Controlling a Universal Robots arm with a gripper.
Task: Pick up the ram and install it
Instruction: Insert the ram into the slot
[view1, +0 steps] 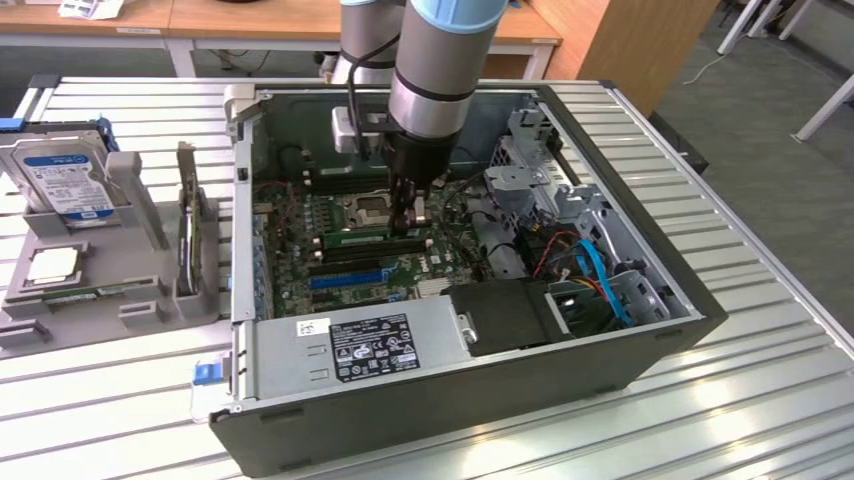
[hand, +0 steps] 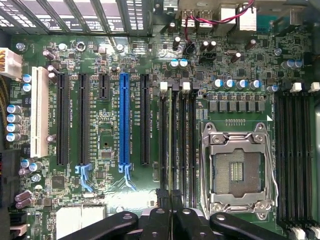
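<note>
The ram (hand: 175, 145) is a thin green stick seen edge-on, lying along the black memory slots (hand: 189, 140) beside the processor socket. My gripper (hand: 172, 220) is shut on its near end, with the black fingers (hand: 159, 222) pressed on either side. In the exterior view the gripper (view1: 404, 215) reaches down into the open computer case (view1: 667, 320). The ram (view1: 360, 238) shows there as a green strip just under the fingertips, at the level of the motherboard's slots. I cannot tell whether it is seated in a slot.
An empty processor socket (hand: 237, 172) sits next to the slots, and a blue expansion slot (hand: 124, 120) lies further off. The power supply (view1: 360, 345) and the drive cage with blue cables (view1: 594, 275) crowd the case. A hard drive (view1: 60, 180) and a grey parts holder (view1: 80, 285) stand outside, on the exterior view's left.
</note>
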